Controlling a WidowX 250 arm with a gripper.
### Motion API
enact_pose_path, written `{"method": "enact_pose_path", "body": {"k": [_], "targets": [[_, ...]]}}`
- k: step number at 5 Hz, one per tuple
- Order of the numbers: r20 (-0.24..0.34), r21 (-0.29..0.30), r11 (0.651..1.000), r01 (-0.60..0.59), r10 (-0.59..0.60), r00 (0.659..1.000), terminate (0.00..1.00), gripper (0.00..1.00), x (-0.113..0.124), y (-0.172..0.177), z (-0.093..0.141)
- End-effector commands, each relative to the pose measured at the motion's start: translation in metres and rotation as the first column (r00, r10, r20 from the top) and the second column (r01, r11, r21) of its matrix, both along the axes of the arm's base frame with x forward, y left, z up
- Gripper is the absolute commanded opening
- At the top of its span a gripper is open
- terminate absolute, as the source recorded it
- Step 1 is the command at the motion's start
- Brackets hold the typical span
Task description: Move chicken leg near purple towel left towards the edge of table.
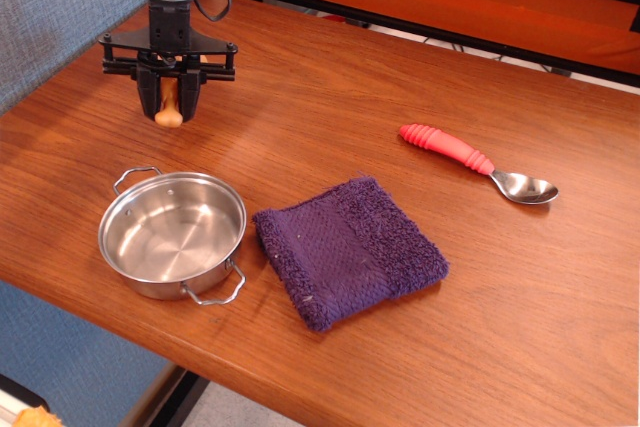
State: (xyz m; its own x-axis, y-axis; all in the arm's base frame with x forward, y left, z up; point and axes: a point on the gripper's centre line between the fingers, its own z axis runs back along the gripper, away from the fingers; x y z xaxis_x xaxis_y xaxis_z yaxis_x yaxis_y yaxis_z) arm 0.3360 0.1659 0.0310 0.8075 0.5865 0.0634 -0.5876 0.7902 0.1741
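My black gripper (169, 112) hangs over the far left part of the wooden table (330, 87), above and behind the steel pan. It is shut on the orange-tan chicken leg (169, 107), which hangs upright between the fingers with its lower end showing just above the tabletop. The dark purple towel (347, 250) lies flat near the front edge, well to the right of the gripper.
A steel pan (172, 232) with two handles sits at the front left, next to the towel. A spoon (478, 162) with a red handle lies at the right. A blue wall runs along the table's left side.
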Motion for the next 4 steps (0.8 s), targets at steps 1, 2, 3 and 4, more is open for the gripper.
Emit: {"method": "enact_pose_path", "body": {"k": [1,2,3,4], "targets": [[0.085,-0.027,0.999,-0.042,0.044,0.995,0.00,0.00,-0.0037,0.0363,-0.0010],[0.066,-0.044,0.998,-0.046,0.049,0.997,0.00,0.00,0.0001,0.0437,-0.0021],[0.029,-0.056,0.998,-0.029,0.030,0.999,0.00,1.00,-0.0014,0.0442,-0.0030],[0.008,-0.059,0.998,-0.001,0.002,1.000,0.00,1.00,-0.0020,0.0434,0.0038]]}}
